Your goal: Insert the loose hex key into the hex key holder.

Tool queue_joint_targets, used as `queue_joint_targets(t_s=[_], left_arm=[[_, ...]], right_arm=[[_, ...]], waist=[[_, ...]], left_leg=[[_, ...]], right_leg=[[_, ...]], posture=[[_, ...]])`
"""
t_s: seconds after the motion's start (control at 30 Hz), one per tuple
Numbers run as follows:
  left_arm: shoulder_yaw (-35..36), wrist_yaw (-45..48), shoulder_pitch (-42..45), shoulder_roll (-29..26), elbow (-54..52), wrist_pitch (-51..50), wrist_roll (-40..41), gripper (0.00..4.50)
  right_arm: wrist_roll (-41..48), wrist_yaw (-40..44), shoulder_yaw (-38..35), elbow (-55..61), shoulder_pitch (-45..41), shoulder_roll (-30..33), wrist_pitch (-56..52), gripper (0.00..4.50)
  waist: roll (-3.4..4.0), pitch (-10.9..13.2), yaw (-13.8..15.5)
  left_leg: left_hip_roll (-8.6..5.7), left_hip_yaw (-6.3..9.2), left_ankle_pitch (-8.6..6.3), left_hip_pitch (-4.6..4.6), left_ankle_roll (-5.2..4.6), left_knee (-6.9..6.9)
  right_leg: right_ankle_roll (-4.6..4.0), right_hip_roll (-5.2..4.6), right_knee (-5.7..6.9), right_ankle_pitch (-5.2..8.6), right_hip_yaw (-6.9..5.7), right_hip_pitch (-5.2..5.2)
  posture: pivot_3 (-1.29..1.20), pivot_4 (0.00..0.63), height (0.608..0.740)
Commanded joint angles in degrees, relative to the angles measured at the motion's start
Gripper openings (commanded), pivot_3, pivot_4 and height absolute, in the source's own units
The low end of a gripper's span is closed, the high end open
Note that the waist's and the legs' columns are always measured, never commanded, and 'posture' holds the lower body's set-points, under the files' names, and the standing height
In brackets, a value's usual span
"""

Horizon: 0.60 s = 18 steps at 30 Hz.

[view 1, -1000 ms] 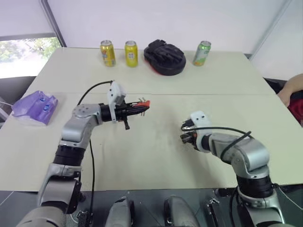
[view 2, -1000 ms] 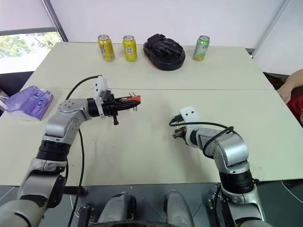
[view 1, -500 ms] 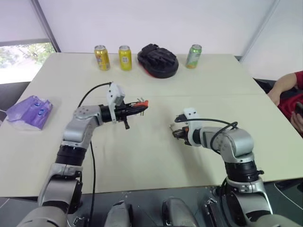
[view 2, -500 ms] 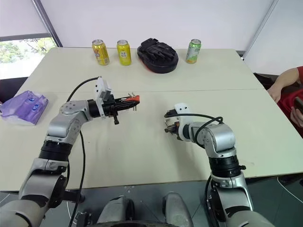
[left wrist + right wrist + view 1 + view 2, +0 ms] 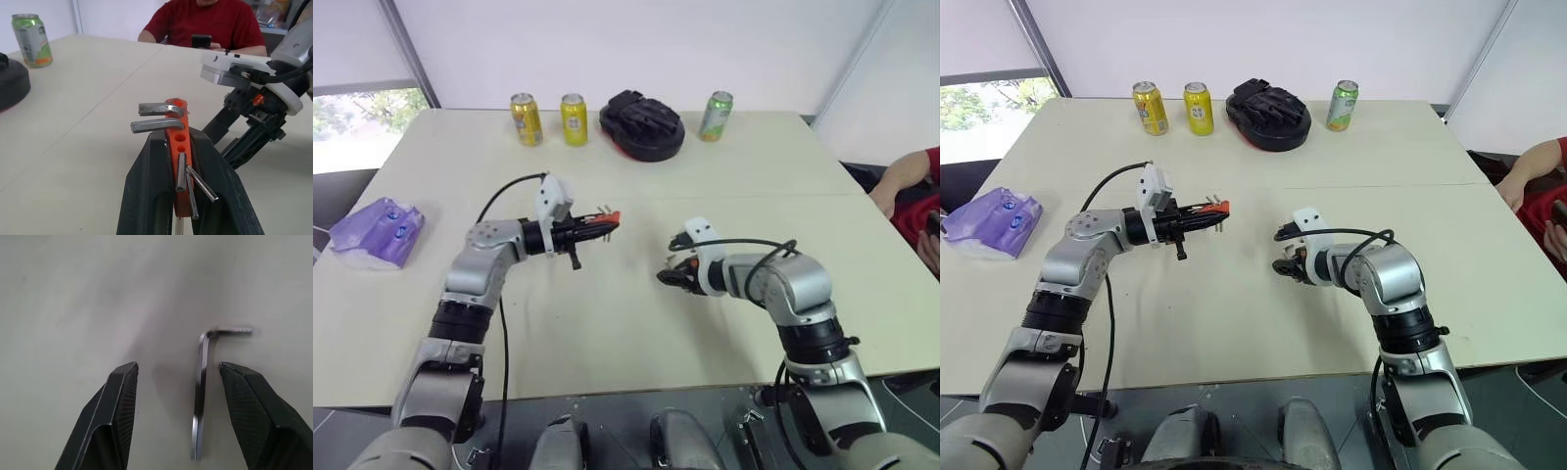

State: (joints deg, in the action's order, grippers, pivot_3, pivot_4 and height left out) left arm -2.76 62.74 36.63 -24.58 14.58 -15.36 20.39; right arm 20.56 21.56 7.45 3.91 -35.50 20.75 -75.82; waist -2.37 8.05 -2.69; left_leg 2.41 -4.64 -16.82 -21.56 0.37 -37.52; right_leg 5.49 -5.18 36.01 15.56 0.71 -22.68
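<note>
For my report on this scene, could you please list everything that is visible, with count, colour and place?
table: one, beige, under everything.
loose hex key: one, grey, flat on the table between the right gripper's fingers.
hex key holder: one, red-orange, clamped in the left gripper.
cans: three, two yellow and one green, far edge.
mitt-like pad: one, black, between the cans.
bag: one, purple, table's left side.
person: one, red shirt, at the right side.
left gripper: one, black, shut.
right gripper: one, black, open.

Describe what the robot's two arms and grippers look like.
Both arms are silver-grey metal with black joint bands and a loose black cable looping near each wrist. Each wrist carries a white block. The left gripper and right gripper each have two black fingers; the pads are finely textured.
</note>
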Motion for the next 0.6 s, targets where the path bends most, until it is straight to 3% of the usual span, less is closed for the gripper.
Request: queue_joint_targets(t_s=[0.03,0.07,0.13,0.3,0.47,0.53,0.6], left_arm=[[0.6,-0.5,0.0,-0.2,-2.1,0.9,0.1,0.0],[0.6,-0.7,-0.1,-0.3,-2.2,0.8,0.1,0.0],[0.6,-0.9,-0.4,-0.3,-2.6,0.7,0.2,0.0],[0.7,-1.2,-1.1,-0.6,-3.4,0.5,0.4,0.0],[0.5,-0.9,-0.4,-0.5,-2.5,0.4,0.2,0.0],[-0.1,0.2,0.7,-0.3,-1.5,-0.9,0.7,0.0],[0.1,2.5,2.7,-0.4,0.8,-4.0,2.3,0.0]], right_arm=[[-3.7,-0.5,4.3,-9.2,1.0,0.3,2.7,2.77],[-3.9,-0.3,4.9,-10.0,0.9,0.2,3.4,2.77],[-4.1,0.1,5.8,-10.6,1.1,-0.1,3.8,2.23],[-4.5,0.3,7.1,-7.4,3.9,-0.4,2.0,0.03],[-6.5,1.2,10.9,-3.0,6.9,1.5,4.9,0.03],[-8.7,-0.7,7.0,-6.2,3.2,-0.6,13.9,0.03],[-6.5,-2.5,-1.9,-9.7,-4.3,-4.9,23.6,0.03]], waist=[[0.0,0.0,-0.1],[0.0,0.0,-0.2],[0.01,0.0,-0.3],[0.03,0.0,-0.6],[0.17,0.0,-0.4],[0.17,0.0,-0.5],[0.27,0.0,-1.2]], left_leg=[[0.0,-0.07,0.05,0.02,0.03,0.11],[0.0,-0.12,0.11,0.03,0.04,0.2],[0.01,-0.14,0.15,0.05,0.06,0.26],[0.03,-0.16,0.16,0.02,0.08,0.4],[0.07,-0.16,0.17,-0.12,0.07,0.55],[0.06,-0.16,0.18,-0.23,0.07,0.54],[0.07,-0.18,0.24,-0.37,0.15,0.51]], right_leg=[[-0.08,-0.03,-0.02,-0.05,-0.04,-0.06],[-0.15,-0.06,-0.05,-0.09,-0.09,-0.1],[-0.19,-0.1,-0.06,-0.11,-0.19,-0.12],[-0.19,-0.39,-0.07,-0.12,-0.8,-0.23],[-0.2,-0.46,-0.11,-0.11,-1.04,-0.42],[-0.2,-0.46,-0.13,-0.11,-1.05,-0.53],[-0.33,-0.45,-0.23,-0.21,-1.07,-0.61]], posture=[[0.0,0.15,0.739],[0.0,0.15,0.739],[0.0,0.15,0.739],[0.0,0.15,0.739],[0.0,0.15,0.739],[0.0,0.15,0.739],[0.0,0.15,0.739]])
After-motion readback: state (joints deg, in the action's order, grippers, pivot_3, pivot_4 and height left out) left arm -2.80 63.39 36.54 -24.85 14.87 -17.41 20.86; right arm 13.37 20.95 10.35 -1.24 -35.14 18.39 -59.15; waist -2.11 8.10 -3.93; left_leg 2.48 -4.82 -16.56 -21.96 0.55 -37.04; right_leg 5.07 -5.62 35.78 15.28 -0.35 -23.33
